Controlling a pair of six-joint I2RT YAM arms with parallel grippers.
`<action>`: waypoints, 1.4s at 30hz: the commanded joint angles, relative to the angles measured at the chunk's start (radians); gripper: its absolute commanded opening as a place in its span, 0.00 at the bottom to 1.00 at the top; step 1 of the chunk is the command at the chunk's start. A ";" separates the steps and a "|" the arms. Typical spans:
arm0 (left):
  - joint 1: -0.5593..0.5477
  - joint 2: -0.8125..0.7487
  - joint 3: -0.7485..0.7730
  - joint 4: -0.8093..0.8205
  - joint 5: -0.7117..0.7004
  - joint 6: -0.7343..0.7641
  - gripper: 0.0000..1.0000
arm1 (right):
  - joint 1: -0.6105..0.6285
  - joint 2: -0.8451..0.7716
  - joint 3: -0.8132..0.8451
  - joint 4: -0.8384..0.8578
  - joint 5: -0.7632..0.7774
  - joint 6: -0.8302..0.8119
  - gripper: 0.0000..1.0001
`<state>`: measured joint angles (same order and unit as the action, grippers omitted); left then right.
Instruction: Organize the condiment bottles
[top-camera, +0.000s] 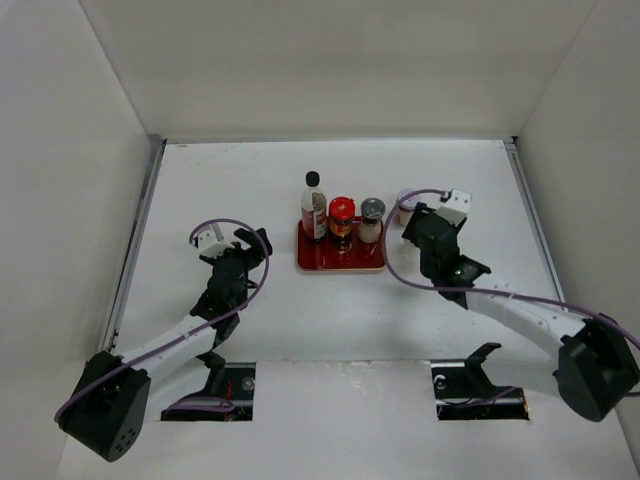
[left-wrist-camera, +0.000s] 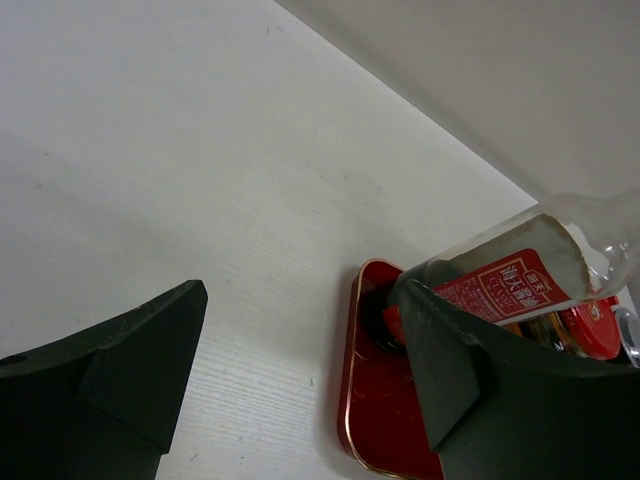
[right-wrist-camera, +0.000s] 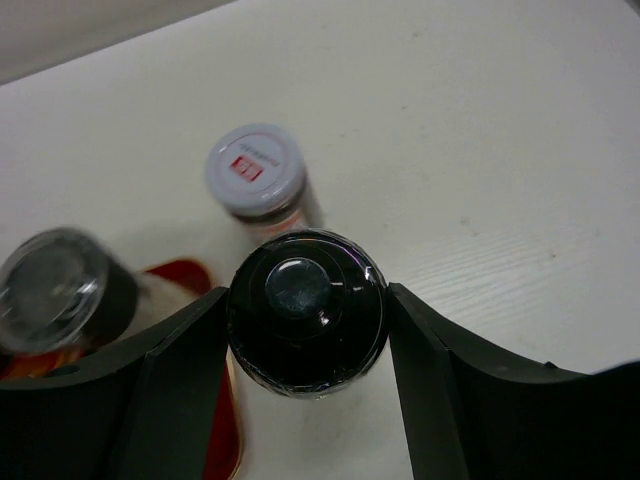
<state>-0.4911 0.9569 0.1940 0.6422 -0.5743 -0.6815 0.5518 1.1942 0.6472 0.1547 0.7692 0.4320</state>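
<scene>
Your right tool (right-wrist-camera: 306, 298) is closed around the dark-knobbed bottle (right-wrist-camera: 305, 335), with one finger on each side. The pads seem to press on it, though the contact itself is hard to make out. The bottle is just beside the right edge of the red tray (right-wrist-camera: 183, 275), and you cannot tell whether it rests on the bench (right-wrist-camera: 480, 150). The white-lidded jar (right-wrist-camera: 255, 170) stands on the bench just beyond it, off the tray. On the tray, in a row, stand the tall black-capped bottle (top-camera: 314, 205), the red-capped jar (top-camera: 341, 216) and the grey-capped shaker (top-camera: 371, 216). Your left tool (left-wrist-camera: 300, 300) is open and holds nothing, left of the tray
</scene>
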 joint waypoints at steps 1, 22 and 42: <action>0.009 -0.021 -0.001 0.053 -0.004 -0.004 0.77 | 0.122 -0.106 0.000 -0.004 0.039 -0.004 0.53; 0.023 -0.006 -0.002 0.053 0.005 -0.004 0.76 | 0.469 0.424 0.295 0.460 -0.116 -0.150 0.56; 0.029 -0.007 -0.007 0.063 0.010 -0.007 0.77 | 0.469 0.276 0.220 0.358 -0.148 -0.160 0.98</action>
<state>-0.4717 0.9630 0.1940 0.6514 -0.5701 -0.6815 1.0096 1.5932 0.8719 0.4786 0.6357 0.2829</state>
